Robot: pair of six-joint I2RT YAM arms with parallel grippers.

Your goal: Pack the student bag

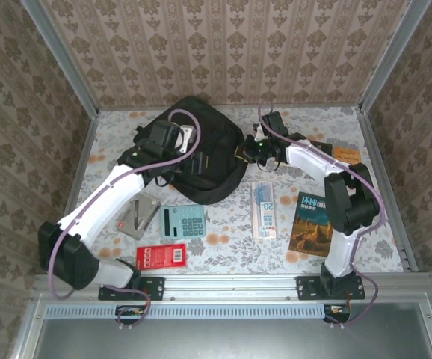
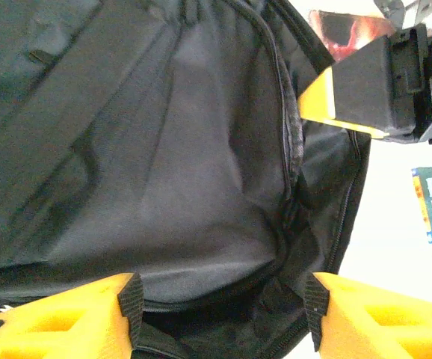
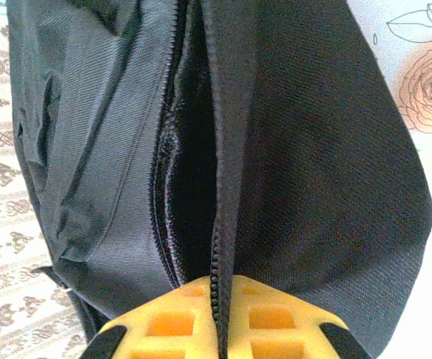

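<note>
The student bag (image 1: 208, 161) is a large black backpack lying at the table's middle back, its main zipper undone. My left gripper (image 1: 173, 140) hovers over the bag's left part. In the left wrist view it (image 2: 223, 310) stands open above the mouth, looking into the grey lining (image 2: 186, 187), with nothing between its pads (image 2: 130, 307). My right gripper (image 1: 250, 153) is at the bag's right rim. In the right wrist view it (image 3: 222, 318) is shut on the zipper edge (image 3: 220, 187) of the bag (image 3: 328, 149), holding the flap up. It also shows in the left wrist view as the right gripper (image 2: 365, 86) at the rim.
In front of the bag lie a grey notebook (image 1: 139, 217), a teal calculator (image 1: 184, 221), a red flat pack (image 1: 161, 256), a pale blue booklet (image 1: 263, 209) and a dark-covered book (image 1: 311, 224). An orange item (image 1: 346, 154) lies at the far right. Walls close the table in.
</note>
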